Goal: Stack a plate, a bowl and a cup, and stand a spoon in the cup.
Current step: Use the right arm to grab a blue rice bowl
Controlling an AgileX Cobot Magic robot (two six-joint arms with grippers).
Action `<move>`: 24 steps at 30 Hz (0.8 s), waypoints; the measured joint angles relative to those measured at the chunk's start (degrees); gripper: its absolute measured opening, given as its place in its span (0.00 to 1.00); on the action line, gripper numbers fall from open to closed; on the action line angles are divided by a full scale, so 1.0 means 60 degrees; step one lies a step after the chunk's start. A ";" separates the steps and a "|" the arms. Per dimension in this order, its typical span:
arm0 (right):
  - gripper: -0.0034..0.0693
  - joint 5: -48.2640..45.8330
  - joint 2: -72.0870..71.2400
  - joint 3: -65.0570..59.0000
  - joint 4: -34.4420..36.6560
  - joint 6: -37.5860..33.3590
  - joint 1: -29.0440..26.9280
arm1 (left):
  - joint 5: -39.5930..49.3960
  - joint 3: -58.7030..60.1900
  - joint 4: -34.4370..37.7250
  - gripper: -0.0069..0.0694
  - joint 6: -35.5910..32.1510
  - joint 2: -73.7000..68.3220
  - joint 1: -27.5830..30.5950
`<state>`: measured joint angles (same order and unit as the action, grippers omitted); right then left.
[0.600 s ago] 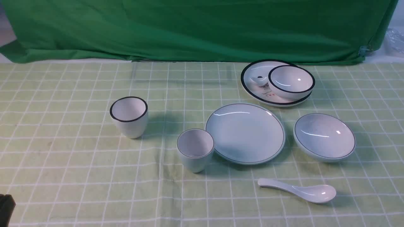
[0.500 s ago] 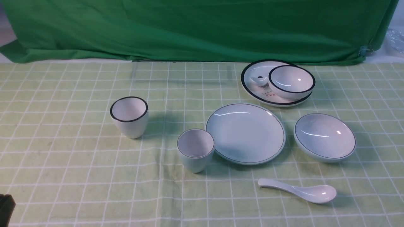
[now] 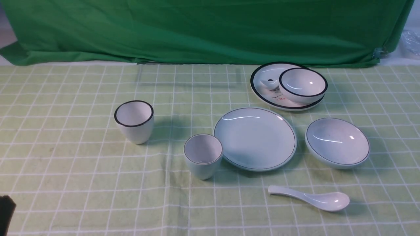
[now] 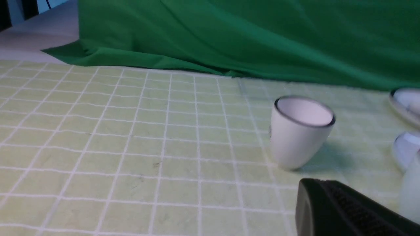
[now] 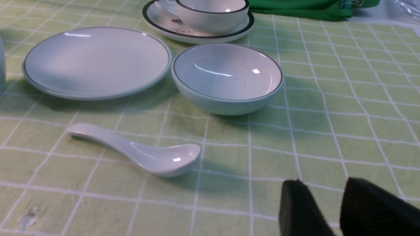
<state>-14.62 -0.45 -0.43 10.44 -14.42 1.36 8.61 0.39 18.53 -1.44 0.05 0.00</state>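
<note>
Pincers cropped: left pincer (image 4: 328, 206) closed, empty; right pincer (image 5: 325, 186) tips only, parted, empty.

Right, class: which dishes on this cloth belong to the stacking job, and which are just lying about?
For the job: pale blue plate, pale blue bowl, pale blue cup, white spoon.
Just lying about: black-rimmed cup, black-rimmed plate, black-rimmed bowl standing on it.

black-rimmed cup (image 3: 134, 122), black-rimmed bowl (image 3: 302, 86) on printed plate (image 3: 260, 89), green backdrop (image 3: 210, 29)
</note>
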 joint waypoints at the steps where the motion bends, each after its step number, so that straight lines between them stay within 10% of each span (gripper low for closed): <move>1: 0.38 0.0000 0.0000 0.0000 0.0000 0.0000 0.0000 | -0.0569 0.0000 0.1262 0.12 0.0521 0.0000 0.0000; 7: 0.38 0.0000 0.0000 0.0000 0.0000 0.0000 0.0000 | -0.1899 -0.0013 0.3583 0.12 0.1293 0.0000 0.0000; 12: 0.38 0.0000 0.0000 0.0000 0.0000 0.0000 0.0000 | 0.0380 -0.1524 0.3238 0.12 0.1084 -0.0422 0.0000; 18: 0.38 0.0000 0.0000 0.0000 0.0000 0.0000 0.0000 | 0.4455 -0.5176 0.2494 0.12 -0.2030 -0.4291 -0.0020; 24: 0.38 0.0000 0.0000 0.0000 0.0000 0.0000 0.0000 | 0.5239 -0.6676 0.1952 0.12 -0.3040 -0.7053 -0.1387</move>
<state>-14.62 -0.45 -0.43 10.44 -14.42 1.36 40.05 -39.67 30.24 -19.68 -42.27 -8.32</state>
